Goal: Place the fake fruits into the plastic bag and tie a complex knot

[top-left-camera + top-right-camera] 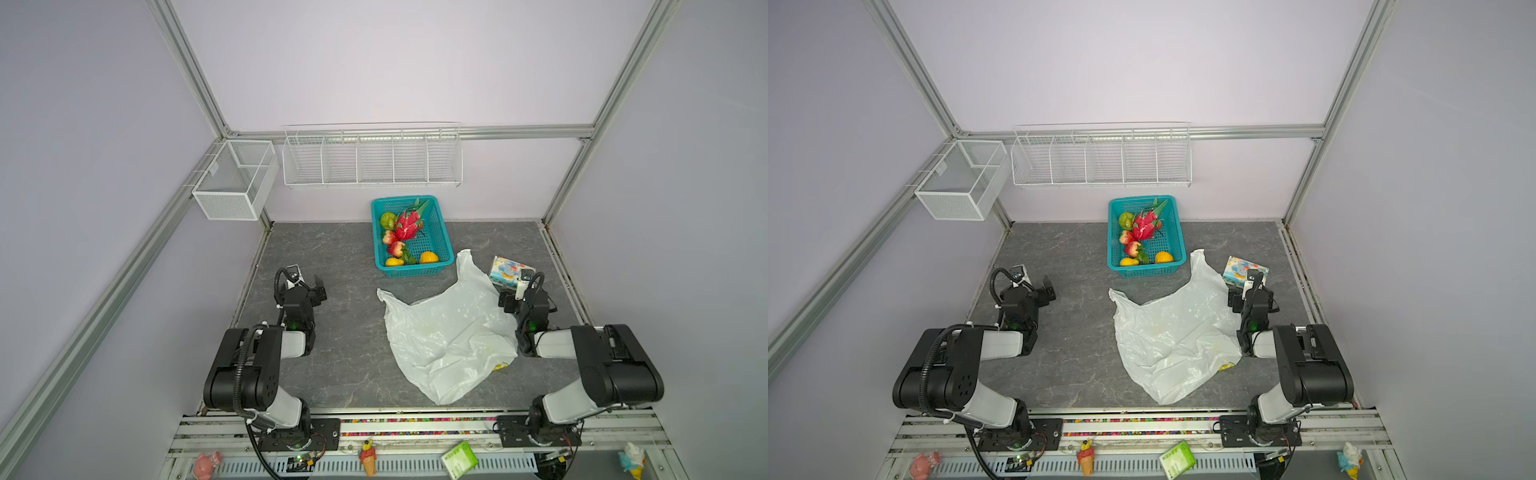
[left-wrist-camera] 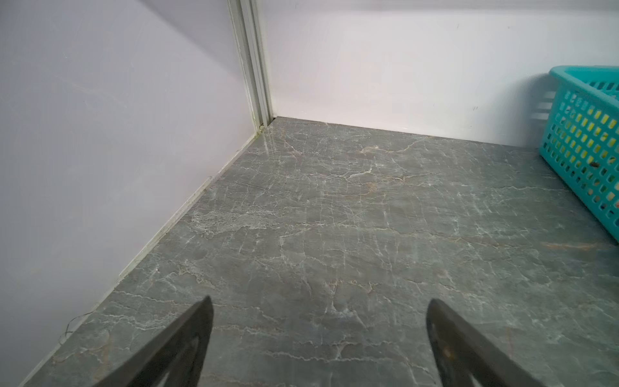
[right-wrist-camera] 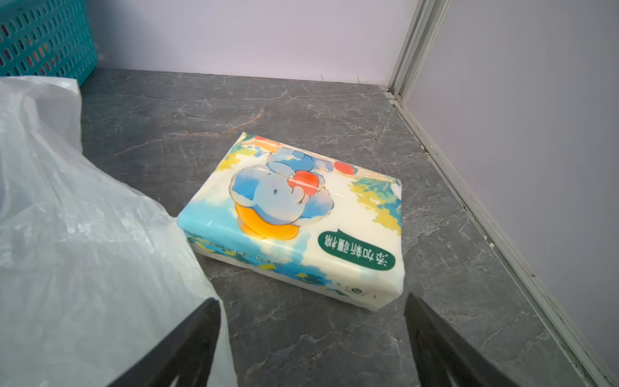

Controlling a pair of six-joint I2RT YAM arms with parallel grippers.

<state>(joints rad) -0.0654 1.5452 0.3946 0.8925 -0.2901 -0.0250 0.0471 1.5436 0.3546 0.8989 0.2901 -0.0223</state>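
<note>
My left gripper (image 2: 320, 301) and right gripper (image 3: 311, 300) both stand spread, empty. The plastic bag (image 1: 449, 332) lies flat toward 3 o'clock, long axis 12 to 6, handles toward 12. The fake fruits (image 1: 405, 232) sit in the basket (image 1: 444, 237) at 12 (by the back edge). The table (image 1: 332, 266) is bare from 7 to 11.

In a top view the teal, grid-holed basket (image 1: 405, 199) holds a pink-red dragon fruit (image 1: 407, 224) with green scales at its centre, a green round fruit (image 1: 388, 220) at 10 o'clock, red-and-yellow peaches (image 1: 395, 248) at 8, a yellow lemon (image 1: 394, 262) at 7 and an orange (image 1: 429, 257) at 5. The plastic bag (image 1: 449, 332) is translucent milky white on a grey table (image 1: 332, 257) veined with pale lines. The packet (image 3: 301, 214) shows a blue cartoon elephant, red-orange balls, yellow leaves and a dark green label.
</note>
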